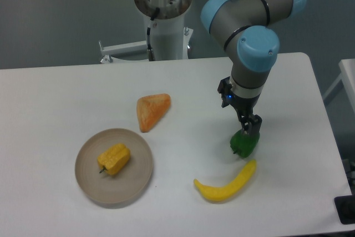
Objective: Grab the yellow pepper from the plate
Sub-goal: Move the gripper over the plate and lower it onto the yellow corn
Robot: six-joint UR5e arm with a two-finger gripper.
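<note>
While sitting on the plate (89, 184) at lower left of the worktop (55, 98), yellow pepper (114, 159) out in the open, nothing touching it. Chunky, ribbed, yellow-orange, lying on its side, short dark stem poking toward lower left. Plate round, beige, low-rimmed, carrying only that pepper. Just up and right of the plate, an orange wedge-shaped piece (152, 110) flat on the worktop. Well over to the right, gripper (249, 130) pointing down, high above the table, well clear of the green pepper (244, 144). Fingertips apart. Yellow banana (226, 183) curved just below the green pepper. Upper arm cut off by the top edge.
</note>
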